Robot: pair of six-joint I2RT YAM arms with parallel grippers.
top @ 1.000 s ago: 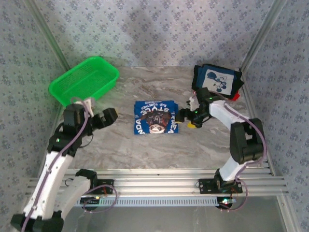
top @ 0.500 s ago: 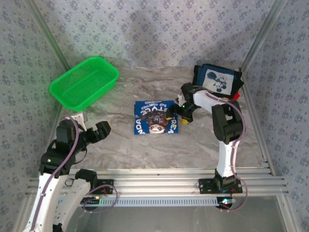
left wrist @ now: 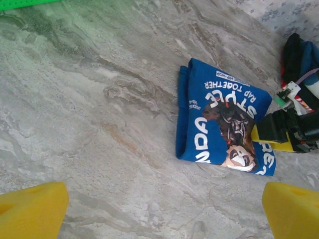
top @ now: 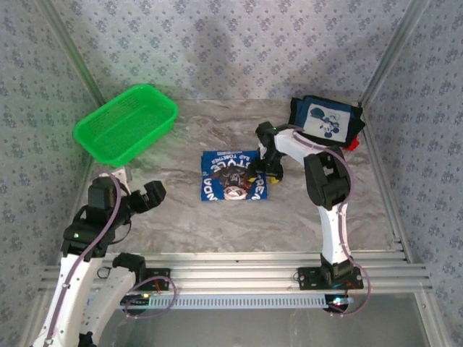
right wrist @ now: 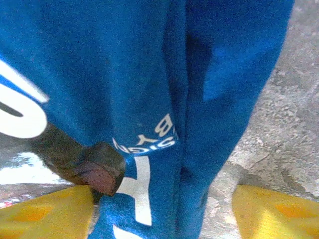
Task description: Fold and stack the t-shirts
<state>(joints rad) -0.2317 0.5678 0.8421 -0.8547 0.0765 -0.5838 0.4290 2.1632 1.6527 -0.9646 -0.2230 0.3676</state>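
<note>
A folded royal blue t-shirt with a dark, white-lettered print lies flat at the table's middle. My right gripper sits low at its right edge. In the right wrist view its yellow fingers stand apart, straddling the shirt's folded edge, open around the cloth. A folded dark navy t-shirt with a white cartoon panel rests at the back right, with a bit of the red t-shirt peeking from under it. My left gripper hovers open over bare table to the blue shirt's left, holding nothing.
A green mesh basket stands at the back left. The grey marble table runs to patterned walls on three sides. A metal rail borders the near edge.
My right arm has swung left, bringing its gripper over the blue shirt's right edge, and its jaws have narrowed. The left arm pulled back toward the near edge, then held still.
</note>
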